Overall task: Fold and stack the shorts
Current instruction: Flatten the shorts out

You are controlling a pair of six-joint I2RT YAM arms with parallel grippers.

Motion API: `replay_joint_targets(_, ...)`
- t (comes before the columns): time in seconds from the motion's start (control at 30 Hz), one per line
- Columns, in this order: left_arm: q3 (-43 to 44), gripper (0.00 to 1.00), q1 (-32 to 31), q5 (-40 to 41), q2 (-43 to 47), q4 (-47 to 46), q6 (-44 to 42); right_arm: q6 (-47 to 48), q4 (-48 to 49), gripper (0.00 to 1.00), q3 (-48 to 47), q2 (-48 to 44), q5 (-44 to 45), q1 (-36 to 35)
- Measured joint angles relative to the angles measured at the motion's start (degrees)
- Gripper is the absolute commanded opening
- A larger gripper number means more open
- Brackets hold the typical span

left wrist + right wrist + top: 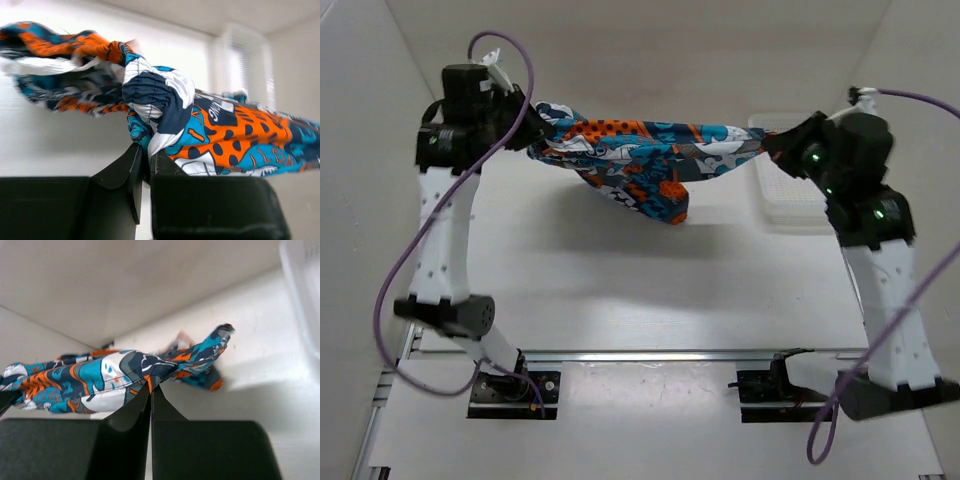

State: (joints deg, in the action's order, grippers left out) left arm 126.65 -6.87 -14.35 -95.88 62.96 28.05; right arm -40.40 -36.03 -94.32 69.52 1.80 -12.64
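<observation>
Shorts [640, 160]: held clear of the table [620, 290], stretched as a band between the two arms toward the far side. A bunched lobe is seen sagging below the middle, with the orange, teal and navy print showing.
Left gripper [533, 128]: clenched on the left end of the shorts. In the left wrist view, cloth is seen pinched between the closed fingers [120, 175], and a navy-and-white fold bulges just above them.
Right gripper [772, 143]: clamped on the right end of the shorts. In the right wrist view, the fingertips [132, 410] are pressed together on a fold, and the rest of the cloth trails off to the left.
Tray [790, 205]: white, set on the table at the far right, partly hidden under the right arm.
Shadow: a faint one is cast on the table beneath the sagging lobe.
</observation>
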Motion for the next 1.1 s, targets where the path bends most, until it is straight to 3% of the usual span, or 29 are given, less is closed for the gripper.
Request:
replay_joint_targets(0.33, 0.31, 0.10, -6.34, -7.06, 24.96, 4.28, 3.58, 7.06, -8.04, 0.00, -15.96, -15.37, 1.22, 0.11)
replay_joint_targets(0.53, 4.44, 0.10, -6.71, -14.16, 28.41, 6.58, 5.79, 8.07, -10.38, 0.00, -22.84, -17.46, 1.05, 0.11)
replay_joint_targets(0.67, -0.13, 0.10, -6.71, -16.41, 29.92, 6.29, 6.60, 8.07, -10.73, 0.00, -24.13, -17.25, 1.73, 0.11)
replay_joint_targets(0.9, -19.08, 0.10, -6.71, -15.89, 29.90, 2.49, 7.85, 9.11, -8.79, 0.00, -20.61, -11.21, 3.78, 0.13)
replay_joint_targets(1.1, -31.21, 0.10, -5.86, -11.98, 18.88, -2.56, 7.89, 11.63, -2.95, 0.00, -16.41, 8.35, 4.00, 0.20)
